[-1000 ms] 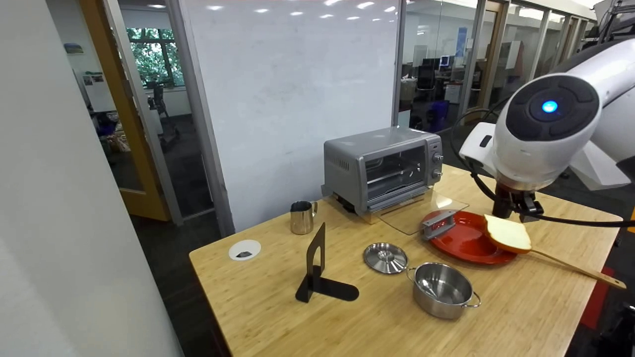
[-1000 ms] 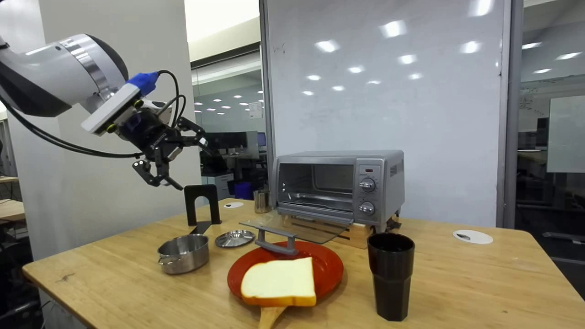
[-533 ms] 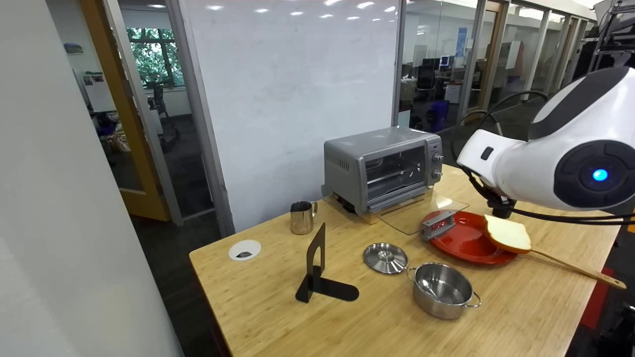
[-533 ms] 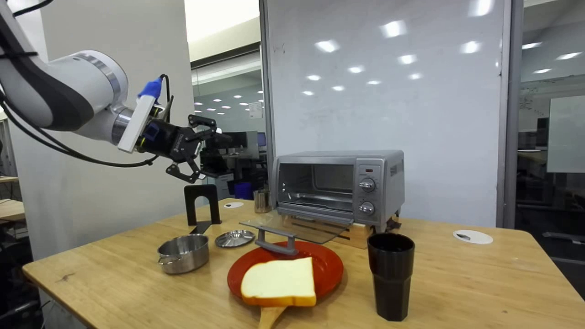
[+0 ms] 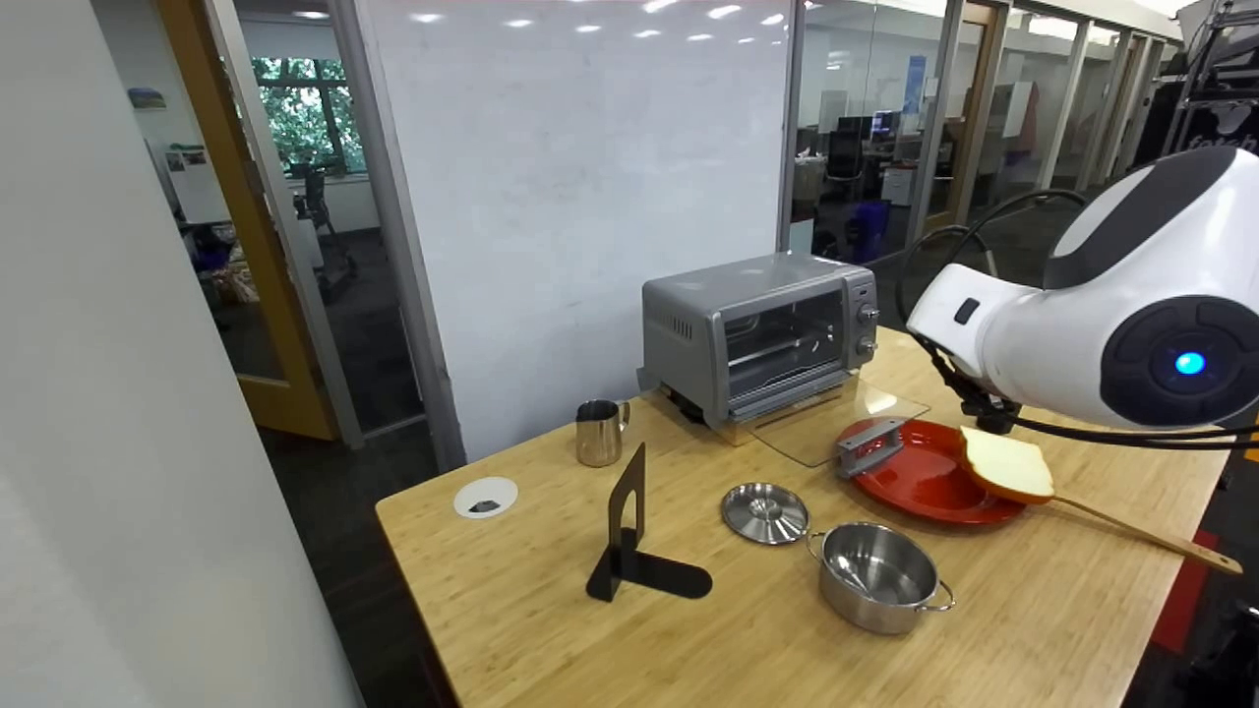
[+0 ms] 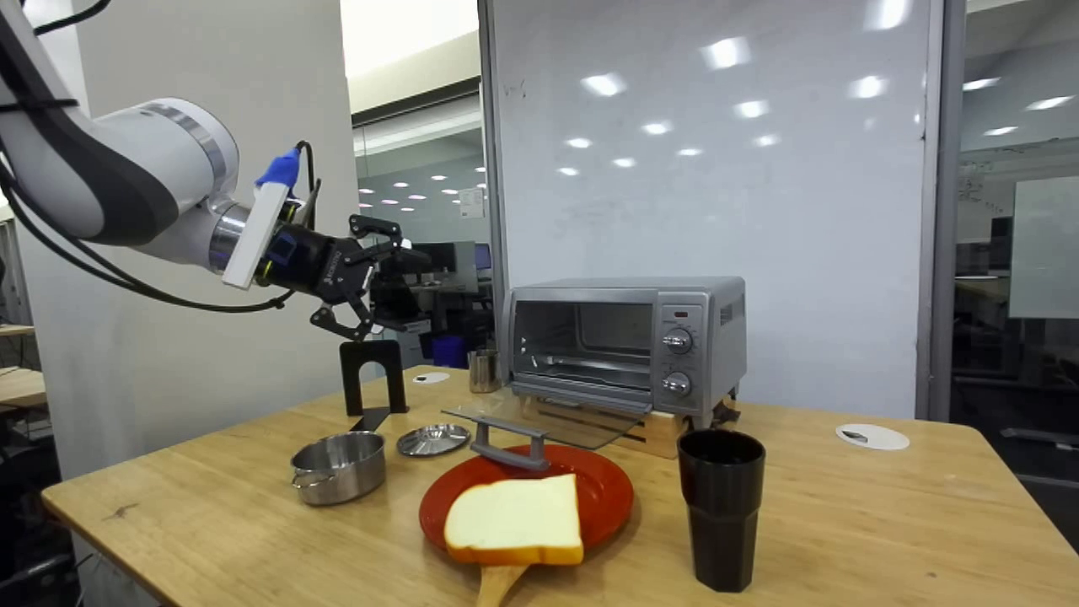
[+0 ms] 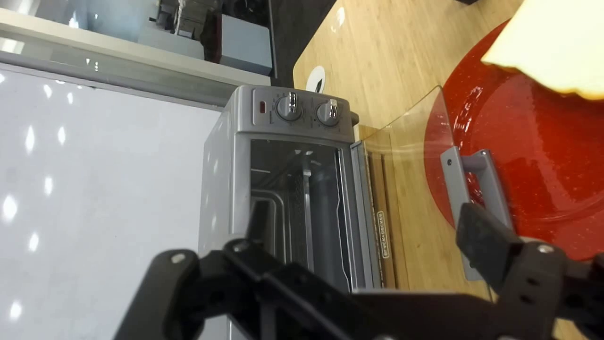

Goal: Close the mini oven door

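Note:
The silver-grey mini oven (image 5: 733,285) stands at the back of the table in both exterior views (image 6: 706,371). Its door (image 6: 582,424) is open, the glass panel lying nearly flat forward. The door's grey handle (image 6: 510,456) sits over the red plate's rim. In the wrist view the oven (image 7: 245,111) fills the middle, with the glass and handle (image 7: 493,189) to the right. My gripper (image 6: 394,291) is open and empty, in the air left of the oven and above the handle's height. In the wrist view its fingers (image 7: 365,224) are wide apart. The arm mostly hides it in an exterior view.
The red plate (image 6: 611,489) holds a bread slice (image 6: 514,518) on a wooden utensil. A black cup (image 6: 721,514), a steel pot (image 6: 341,472), its lid (image 6: 432,440), a black bookend (image 6: 371,350) and a metal pitcher (image 5: 598,438) stand around.
My gripper has swung from pointing steeply down to nearly level and shifted toward the oven, then sunk slightly in the last half second. It stays open. The door has not moved.

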### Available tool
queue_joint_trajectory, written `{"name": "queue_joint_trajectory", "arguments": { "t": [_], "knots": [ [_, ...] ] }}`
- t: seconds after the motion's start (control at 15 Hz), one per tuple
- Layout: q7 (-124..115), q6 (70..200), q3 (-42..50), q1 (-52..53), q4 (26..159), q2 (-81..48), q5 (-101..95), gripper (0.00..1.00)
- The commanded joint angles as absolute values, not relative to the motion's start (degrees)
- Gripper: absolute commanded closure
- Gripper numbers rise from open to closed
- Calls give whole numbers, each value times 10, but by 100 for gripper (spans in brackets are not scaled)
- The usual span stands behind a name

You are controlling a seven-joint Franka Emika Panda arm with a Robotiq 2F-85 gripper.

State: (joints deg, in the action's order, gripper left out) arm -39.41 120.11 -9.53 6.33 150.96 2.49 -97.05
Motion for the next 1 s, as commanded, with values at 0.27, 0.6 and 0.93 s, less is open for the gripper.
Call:
{"name": "queue_joint_trajectory", "arguments": {
  "t": [0.27,0.6,0.93],
  "knots": [
    [-436,1213,-84,67,1505,-5,-1006,0],
    [-514,1230,-78,58,1486,-80,-1072,0],
    [-564,1252,-74,46,1456,-141,-1147,0]
  ]
}}
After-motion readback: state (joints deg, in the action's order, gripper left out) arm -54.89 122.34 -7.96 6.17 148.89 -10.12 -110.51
